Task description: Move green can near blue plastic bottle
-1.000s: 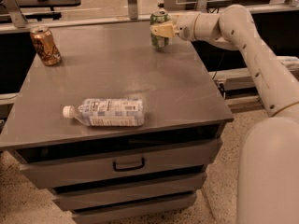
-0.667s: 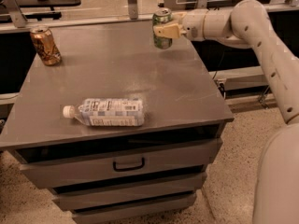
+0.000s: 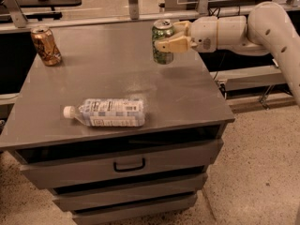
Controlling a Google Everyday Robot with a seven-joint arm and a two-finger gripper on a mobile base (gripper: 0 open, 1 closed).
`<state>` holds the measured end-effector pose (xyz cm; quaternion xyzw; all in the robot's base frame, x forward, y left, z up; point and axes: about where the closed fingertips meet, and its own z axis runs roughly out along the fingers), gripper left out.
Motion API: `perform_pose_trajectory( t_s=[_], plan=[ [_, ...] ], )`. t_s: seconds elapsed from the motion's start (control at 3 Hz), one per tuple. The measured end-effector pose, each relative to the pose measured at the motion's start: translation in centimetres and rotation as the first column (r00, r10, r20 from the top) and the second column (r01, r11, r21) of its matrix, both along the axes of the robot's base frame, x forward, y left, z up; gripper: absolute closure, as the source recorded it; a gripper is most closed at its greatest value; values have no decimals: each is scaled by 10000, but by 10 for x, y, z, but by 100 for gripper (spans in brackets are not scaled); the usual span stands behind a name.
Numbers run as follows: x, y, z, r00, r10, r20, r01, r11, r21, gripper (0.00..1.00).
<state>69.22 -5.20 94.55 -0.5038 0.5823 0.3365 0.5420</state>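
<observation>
Small green aluminium can (image 3: 161, 50), upright, clasped between the tan fingers (image 3: 172, 44) of the gripper (image 3: 165, 35), which reaches in from the right. The can is beyond and to the right of the clear plastic bottle (image 3: 110, 112) with a blue-white label, well apart from it. The can's base is clear of the grey table (image 3: 117, 69). Bottle lies on its side, white cap leftward. Brown-copper can (image 3: 45, 45) stands beyond the bottle, to its left.

Brown-copper can (image 3: 45, 46) stands upright, upper left on the grey tabletop (image 3: 187, 97), with drawers (image 3: 126, 163) below. Speckled floor (image 3: 262, 172) lower right. Pincer (image 3: 165, 35) sits upper centre.
</observation>
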Motion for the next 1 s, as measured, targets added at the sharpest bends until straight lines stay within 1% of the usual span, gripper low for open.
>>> perform_pose_trajectory(
  t_s=[0.33,0.67,1.0],
  plan=[
    [-56,16,0,9873,1562,-285,-1553,9874,318,100],
    [-87,26,-2,9685,2420,-593,-2387,9694,572,100],
    [-110,34,-11,9483,3015,-989,-2970,9532,570,100]
  ],
)
